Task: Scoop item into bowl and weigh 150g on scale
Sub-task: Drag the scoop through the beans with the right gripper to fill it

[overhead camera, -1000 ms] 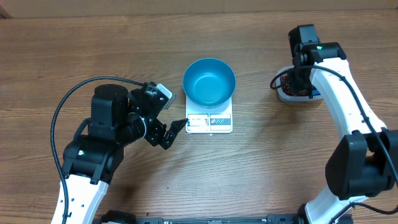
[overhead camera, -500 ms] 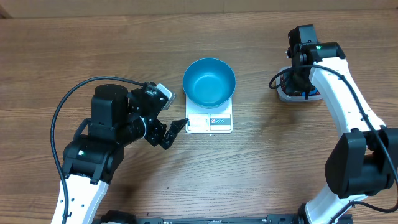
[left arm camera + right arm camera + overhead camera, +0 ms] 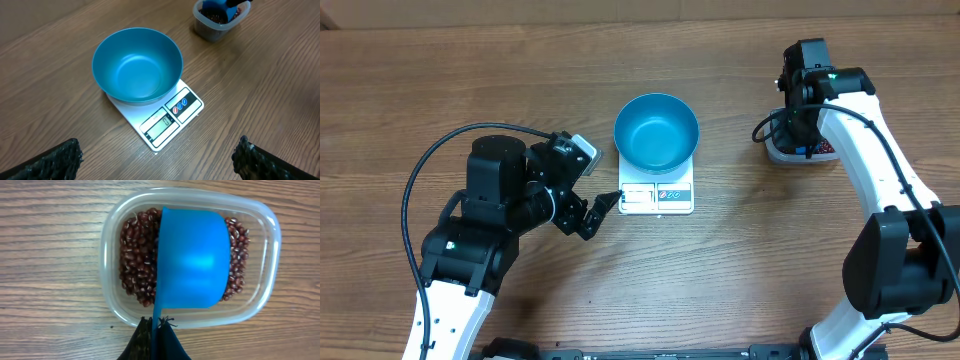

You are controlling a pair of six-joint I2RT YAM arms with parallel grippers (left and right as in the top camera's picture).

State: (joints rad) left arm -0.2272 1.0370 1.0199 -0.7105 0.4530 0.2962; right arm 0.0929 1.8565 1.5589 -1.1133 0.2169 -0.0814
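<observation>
**Robotics lab bench laid out with kitchen props**

Everything in view sits on one brown wood-grain table. The left white-and-black robot arm and the right white-and-black robot arm stand at its near edge, and a loose black cable loops beside the left one. The household goods are a small measured set. A flat white square digital kitchen scale carries a round deep bright blue bowl. A clear rounded-rectangular plastic tub holds small dark red-brown beans and a blue plastic scoop. Walls and floor lie outside the views, so the room itself cannot be told.
</observation>
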